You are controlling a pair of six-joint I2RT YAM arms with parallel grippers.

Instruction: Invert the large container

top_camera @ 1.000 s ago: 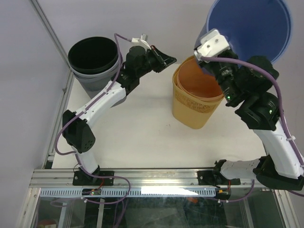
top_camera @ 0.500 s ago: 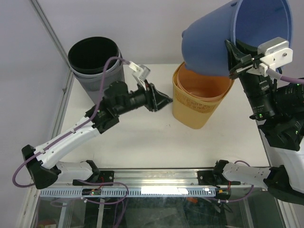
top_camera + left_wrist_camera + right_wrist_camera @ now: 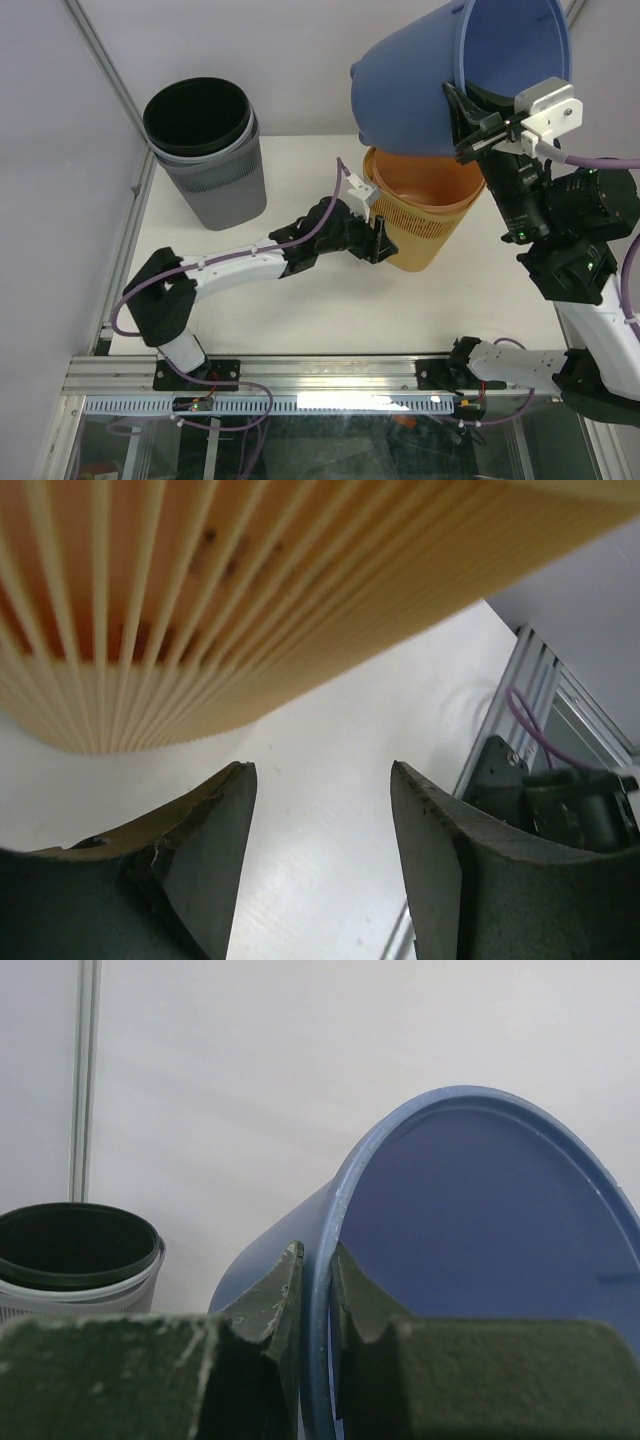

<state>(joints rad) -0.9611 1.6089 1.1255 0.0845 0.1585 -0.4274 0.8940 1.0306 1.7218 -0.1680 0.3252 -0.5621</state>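
Clamped on its rim, the right gripper (image 3: pixel 468 128) has tipped the large blue container (image 3: pixel 410 90) further. It now hangs on its side at one o'clock, above the orange basket (image 3: pixel 425 225). The left gripper (image 3: pixel 381 240), fingers apart, has dropped to the basket's eight o'clock side — roughly half the flip looks left.

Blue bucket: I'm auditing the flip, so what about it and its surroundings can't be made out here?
Blue bucket, upper rim: cut off by the frame's top edge in the top external view.
Orange basket, far rim: hidden under the bucket there; the left wrist view shows only its slatted wall.
Left gripper: whether it touches the basket cannot be told.
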